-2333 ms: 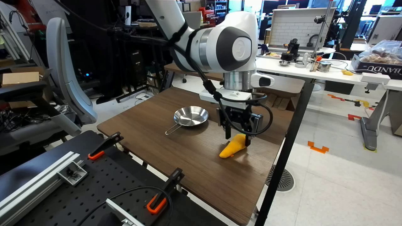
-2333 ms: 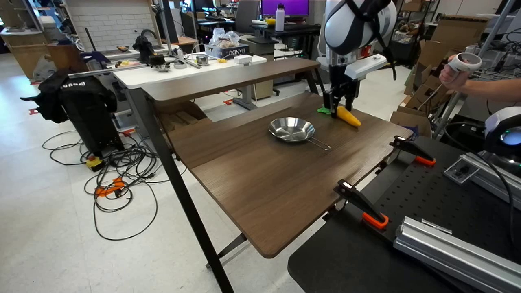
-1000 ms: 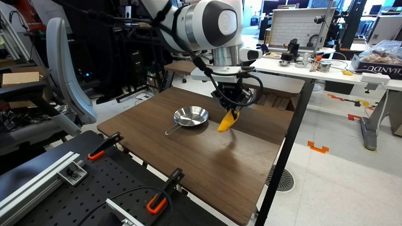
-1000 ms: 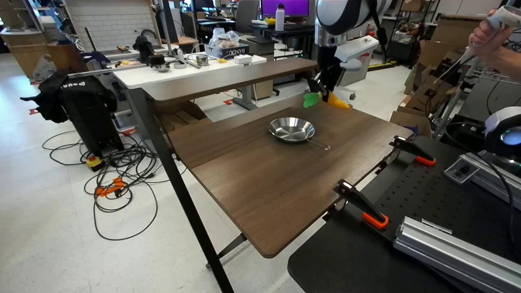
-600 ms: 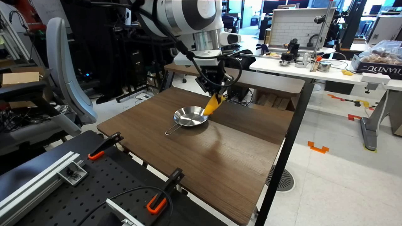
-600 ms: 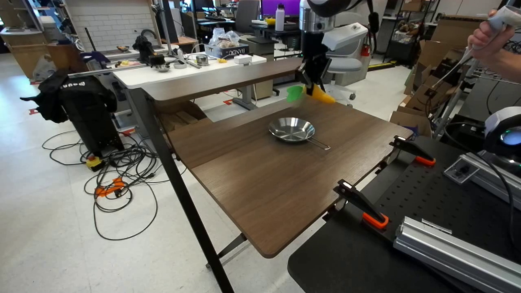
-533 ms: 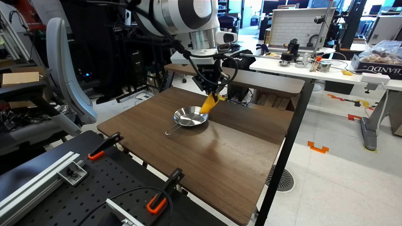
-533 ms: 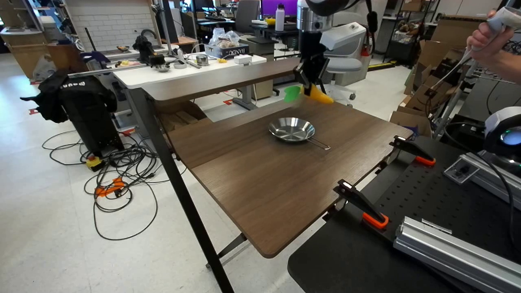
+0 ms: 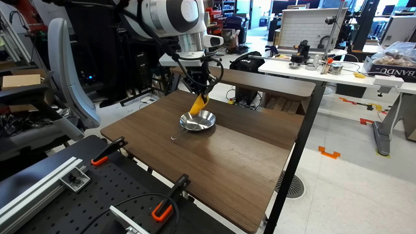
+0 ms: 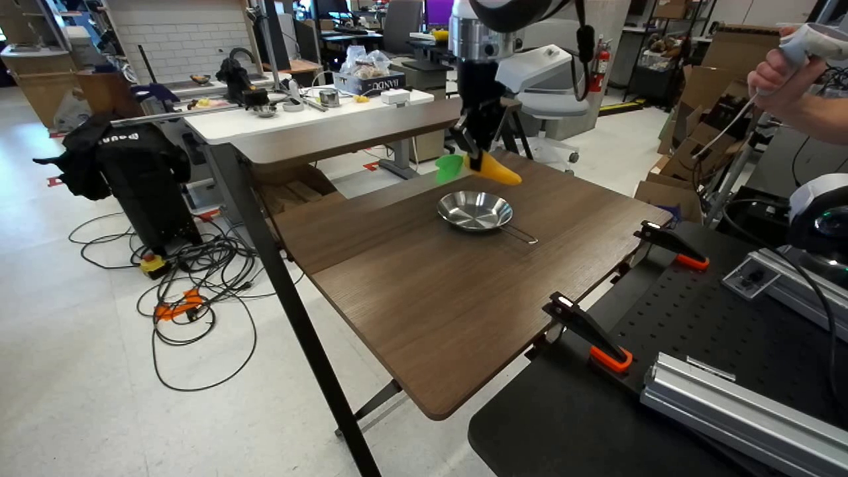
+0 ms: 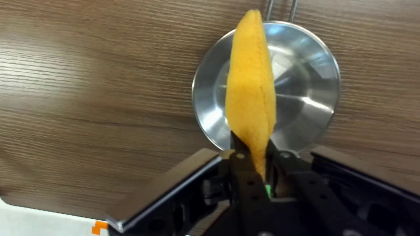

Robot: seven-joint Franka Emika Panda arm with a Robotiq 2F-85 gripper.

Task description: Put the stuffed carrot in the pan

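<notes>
Tool (image 11: 252, 140) and stuffed carrot (image 11: 250, 82) hung together over the bench (image 11: 98, 108): the fingers gripped the yellow plush from its nine and three o'clock sides, close to the green end. In the wrist view the carrot's tip pointed to twelve o'clock, and its body crossed in front of the pan (image 11: 302, 108), slightly to the nine o'clock side of the pan's middle. The handle left the rim at twelve o'clock. In both exterior views the pan sat level on the bench. In an exterior view the carrot's tip (image 9: 195, 110) slanted down toward seven o'clock and overlapped the pan's rim near eleven o'clock. In an exterior view the green end (image 10: 448, 167) faced nine o'clock and the tip three o'clock, with a strip of bench showing between carrot and pan, so the two were apart. Toward two o'clock there, a hand (image 10: 780, 83) held a white controller (image 10: 813, 44). Two clamps (image 10: 588, 329) with orange parts sat toward four o'clock from the pan, at the edge of a black perforated board (image 10: 742, 324). A raised shelf (image 10: 371, 129) ran on the pan's ten o'clock side.
</notes>
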